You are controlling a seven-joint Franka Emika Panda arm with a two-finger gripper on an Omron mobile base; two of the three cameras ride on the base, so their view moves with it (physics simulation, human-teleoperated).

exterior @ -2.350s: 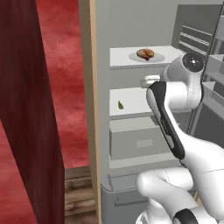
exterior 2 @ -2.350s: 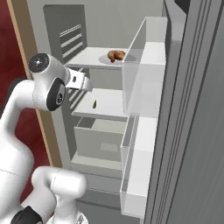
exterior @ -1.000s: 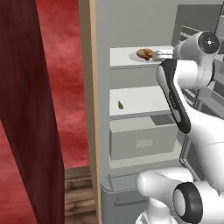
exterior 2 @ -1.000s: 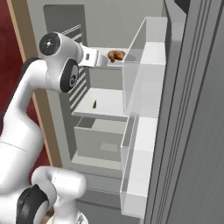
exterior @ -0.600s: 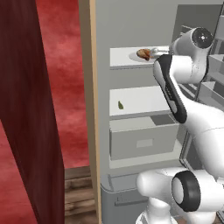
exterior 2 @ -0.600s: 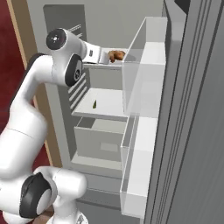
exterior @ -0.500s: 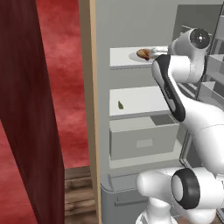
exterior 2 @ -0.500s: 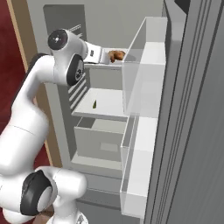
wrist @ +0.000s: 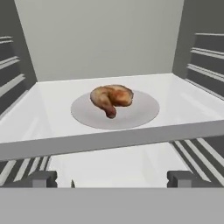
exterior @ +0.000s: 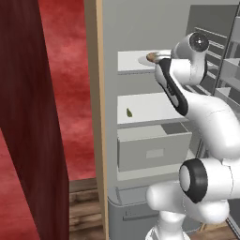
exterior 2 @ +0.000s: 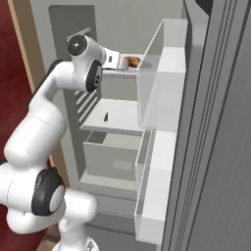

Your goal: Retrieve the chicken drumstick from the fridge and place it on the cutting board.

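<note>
Right now my tool [wrist: 109,178] is spread wide and empty, short of the chicken drumstick [wrist: 111,99] on its plate [wrist: 144,111] atop the fridge [exterior: 140,28]'s upper shelf; approaching low, I could hit the shelf edge.

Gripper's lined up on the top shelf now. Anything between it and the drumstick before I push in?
Nothing visible blocks it. In the hand view the open gripper faces the chicken drumstick, which lies on a round plate on the fridge's upper shelf. Only the shelf's front edge and bare shelf lie between.
</note>
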